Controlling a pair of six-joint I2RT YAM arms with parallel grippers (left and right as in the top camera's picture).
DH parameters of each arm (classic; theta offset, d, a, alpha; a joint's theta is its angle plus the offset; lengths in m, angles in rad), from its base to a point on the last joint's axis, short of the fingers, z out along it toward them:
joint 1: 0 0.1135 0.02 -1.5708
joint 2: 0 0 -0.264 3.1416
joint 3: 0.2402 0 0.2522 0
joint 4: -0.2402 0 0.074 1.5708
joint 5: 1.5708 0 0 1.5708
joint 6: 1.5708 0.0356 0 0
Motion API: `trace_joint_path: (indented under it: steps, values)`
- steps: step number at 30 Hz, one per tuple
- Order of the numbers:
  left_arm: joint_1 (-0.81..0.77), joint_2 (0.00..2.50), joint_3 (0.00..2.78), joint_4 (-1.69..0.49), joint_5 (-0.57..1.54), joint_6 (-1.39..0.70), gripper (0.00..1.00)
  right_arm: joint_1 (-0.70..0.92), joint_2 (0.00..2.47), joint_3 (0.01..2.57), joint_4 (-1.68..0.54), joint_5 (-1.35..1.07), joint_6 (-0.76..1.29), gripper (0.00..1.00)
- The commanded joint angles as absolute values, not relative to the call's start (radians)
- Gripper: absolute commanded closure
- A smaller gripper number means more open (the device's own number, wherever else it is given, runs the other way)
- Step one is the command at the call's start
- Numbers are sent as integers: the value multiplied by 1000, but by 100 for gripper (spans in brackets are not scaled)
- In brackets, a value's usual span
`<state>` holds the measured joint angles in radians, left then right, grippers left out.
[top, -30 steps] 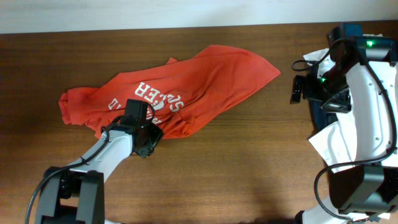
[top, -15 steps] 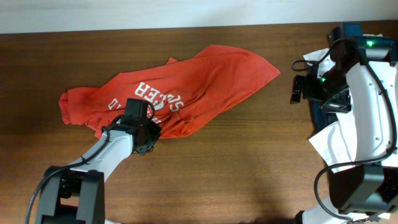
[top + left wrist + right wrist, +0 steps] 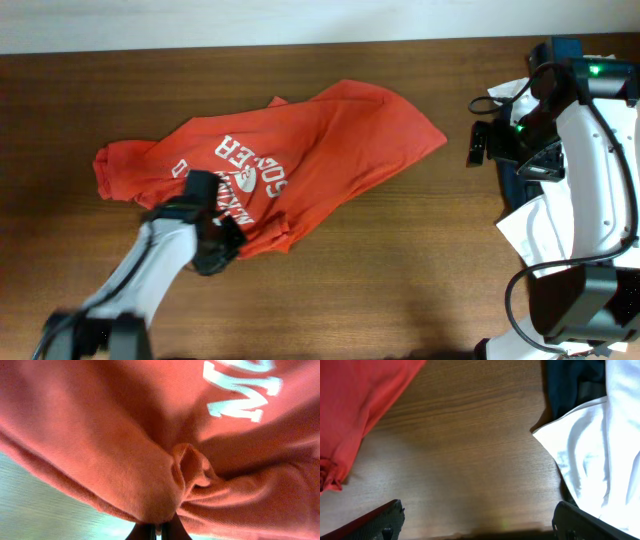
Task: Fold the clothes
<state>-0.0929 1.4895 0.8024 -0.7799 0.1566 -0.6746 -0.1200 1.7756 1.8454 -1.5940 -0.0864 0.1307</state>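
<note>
1. The left gripper (image 3: 156, 531) is clamped on a bunched fold of the T-shirt (image 3: 125, 460). The wrist view shows its two tips pressed together, with red cloth puckering just above them.
2. From overhead, that gripper sits at the shirt's near edge. The arm is blurred there, so which hem it has is hard to say; probably the one below the white lettering (image 3: 245, 165).
3. Pinching at an edge suits folding, since it lets the cloth be dragged flat or lifted over itself.
4. The T-shirt lies rumpled and skewed across the left-centre of the counter (image 3: 400, 270), print facing up. It is neither flat nor folded, so the task looks barely begun.
5. The right gripper (image 3: 480, 525) hangs with fingers spread wide, holding nothing. It is over bare wood between the red shirt's corner and the white shirt (image 3: 590, 460).
6. The white shirt and the dark navy garment (image 3: 567, 380) lie at the right edge, apart from the red one. That arm is likely parked clear of the work.
</note>
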Motion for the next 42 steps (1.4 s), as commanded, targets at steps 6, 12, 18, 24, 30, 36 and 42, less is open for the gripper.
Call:
trace_joint_path:
  steps: [6, 12, 18, 24, 30, 36, 42]
  values:
    - [139, 1220, 799, -885, 146, -506, 97, -49, 1787, 1531, -1381, -263, 121, 1]
    - [139, 1222, 799, -911, 146, -506, 97, 27, 1787, 1184, -991, -347, 224, 1]
    - [139, 1222, 799, -918, 146, -506, 97, 55, 1787, 1028, -677, -348, 298, 1]
    - [139, 1222, 799, -919, 146, -506, 97, 96, 1822, 1005, -466, -318, 369, 1]
    - [139, 1222, 799, -921, 146, -507, 97, 101, 1880, 1005, -339, -249, 428, 15]
    - [139, 1222, 799, -922, 145, -506, 96, 92, 1877, 1007, -344, -199, 427, 96]
    - [139, 1222, 799, -983, 84, -494, 96, -77, 1821, 1076, -619, 58, 424, 96]
